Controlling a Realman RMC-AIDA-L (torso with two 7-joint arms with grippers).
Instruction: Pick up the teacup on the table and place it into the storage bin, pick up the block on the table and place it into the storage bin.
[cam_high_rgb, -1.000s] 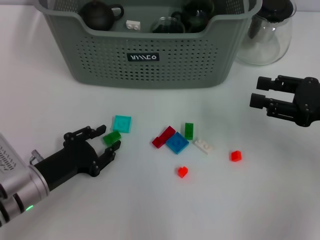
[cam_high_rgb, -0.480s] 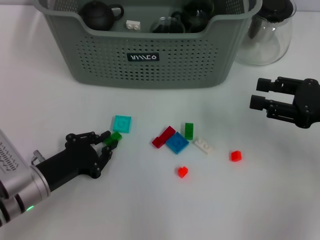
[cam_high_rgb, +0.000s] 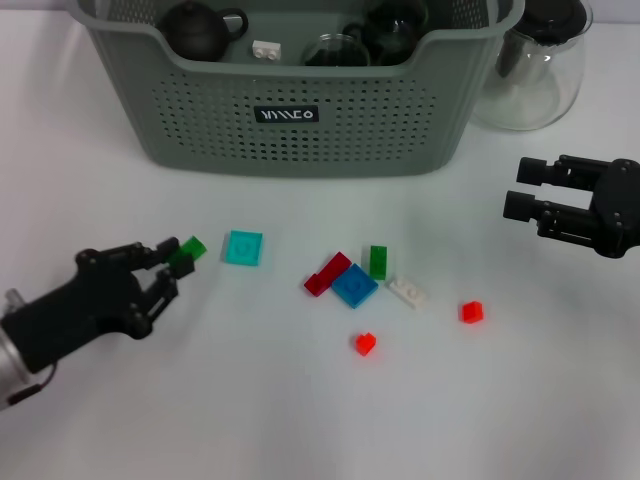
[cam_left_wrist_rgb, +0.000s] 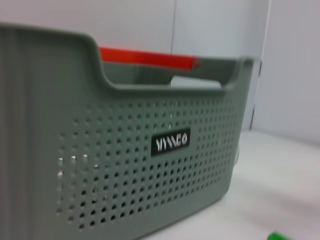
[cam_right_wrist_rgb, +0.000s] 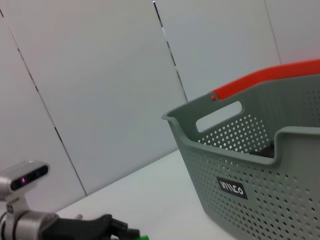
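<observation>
Since a second ago we are drawing our left claw (cam_high_rgb: 172, 262), now gripping the small green plastic block (cam_high_rgb: 187, 248), back from the scattered bricks below the grey-green perforated storage bin (cam_high_rgb: 300, 120); dropping it in remains. Right claw (cam_high_rgb: 528, 205) is hanging parted beside the bin.

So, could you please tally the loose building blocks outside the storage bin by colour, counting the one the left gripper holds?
Green: 2, one held in the left gripper, one on the table
Red: 3
Teal: 1
Blue: 1
White: 1
Total: 8
</observation>
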